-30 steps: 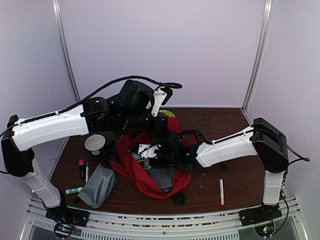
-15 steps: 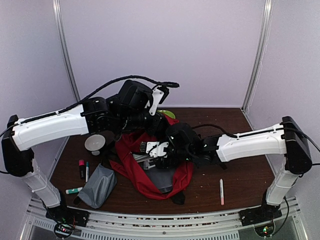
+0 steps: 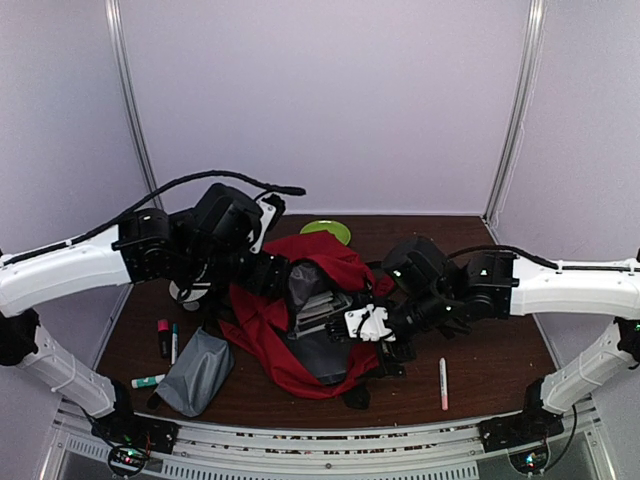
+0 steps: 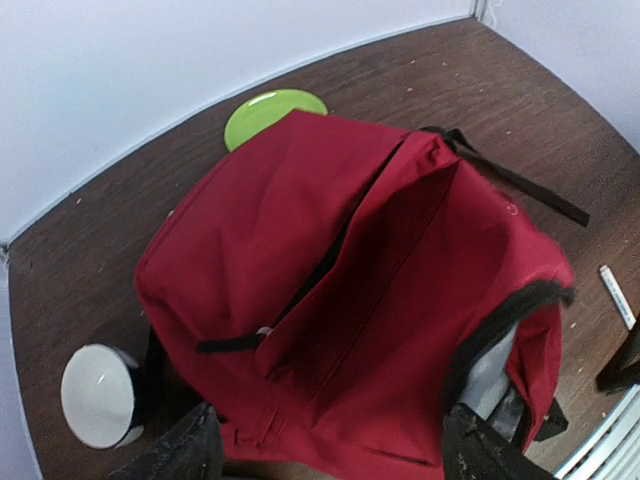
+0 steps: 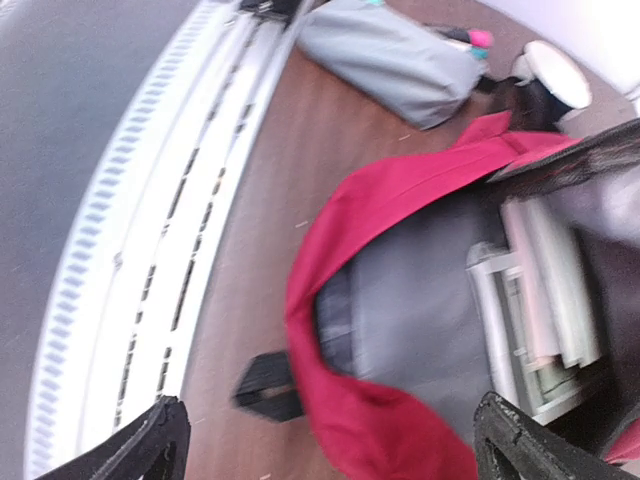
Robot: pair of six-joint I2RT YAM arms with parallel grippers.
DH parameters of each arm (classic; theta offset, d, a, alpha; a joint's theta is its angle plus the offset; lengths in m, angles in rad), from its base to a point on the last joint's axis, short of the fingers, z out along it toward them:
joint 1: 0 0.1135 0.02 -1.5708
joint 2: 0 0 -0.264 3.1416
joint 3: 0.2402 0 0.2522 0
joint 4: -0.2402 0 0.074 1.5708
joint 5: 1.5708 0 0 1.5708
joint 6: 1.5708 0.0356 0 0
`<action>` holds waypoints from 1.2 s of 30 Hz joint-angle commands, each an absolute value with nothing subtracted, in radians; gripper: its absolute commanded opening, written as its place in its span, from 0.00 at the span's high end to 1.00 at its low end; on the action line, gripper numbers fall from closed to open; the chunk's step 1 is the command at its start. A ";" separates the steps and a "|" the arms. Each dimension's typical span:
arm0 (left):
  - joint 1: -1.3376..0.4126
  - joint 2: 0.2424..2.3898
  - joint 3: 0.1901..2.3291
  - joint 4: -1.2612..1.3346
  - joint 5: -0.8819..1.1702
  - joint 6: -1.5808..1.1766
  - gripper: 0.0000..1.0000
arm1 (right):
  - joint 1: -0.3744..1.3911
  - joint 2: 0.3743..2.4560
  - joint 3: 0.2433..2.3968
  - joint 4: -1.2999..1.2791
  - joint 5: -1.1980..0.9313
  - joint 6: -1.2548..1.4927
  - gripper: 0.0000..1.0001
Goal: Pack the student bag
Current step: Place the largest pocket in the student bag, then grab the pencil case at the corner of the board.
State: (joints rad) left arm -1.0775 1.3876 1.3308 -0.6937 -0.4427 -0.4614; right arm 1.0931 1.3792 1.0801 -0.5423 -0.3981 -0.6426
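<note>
The student bag is a red backpack slumped in the middle of the table, its mouth gaping toward the front and showing grey lining and white items inside. My left gripper hovers over the bag's back left. In the left wrist view the left gripper is open, with the bag's red top panel lying below its fingers. My right gripper is open just right of the bag's mouth. In the right wrist view the right gripper stands wide over the bag's red rim.
A grey pouch lies front left, with markers and a teal pen beside it. A white bowl sits left of the bag and a green plate behind it. A white pen lies front right.
My left gripper has opened and drawn back left and down, and the bag's top has dropped. My right arm has swung right, away from the bag's mouth.
</note>
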 commanded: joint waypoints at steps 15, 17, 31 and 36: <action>-0.850 0.841 0.788 -1.057 -0.306 -1.068 0.25 | 1.050 1.267 0.995 -0.732 -0.599 -0.645 0.00; -0.796 0.780 0.723 -1.007 -0.223 -1.063 0.34 | 1.050 1.266 0.991 -0.730 -0.593 -0.647 0.00; -0.717 0.869 0.550 -0.884 -0.131 -1.032 0.25 | 1.051 1.265 0.984 -0.729 -0.572 -0.654 0.00; -0.715 0.893 0.489 -0.755 -0.073 -0.989 0.26 | 1.050 1.271 0.984 -0.727 -0.573 -0.657 0.00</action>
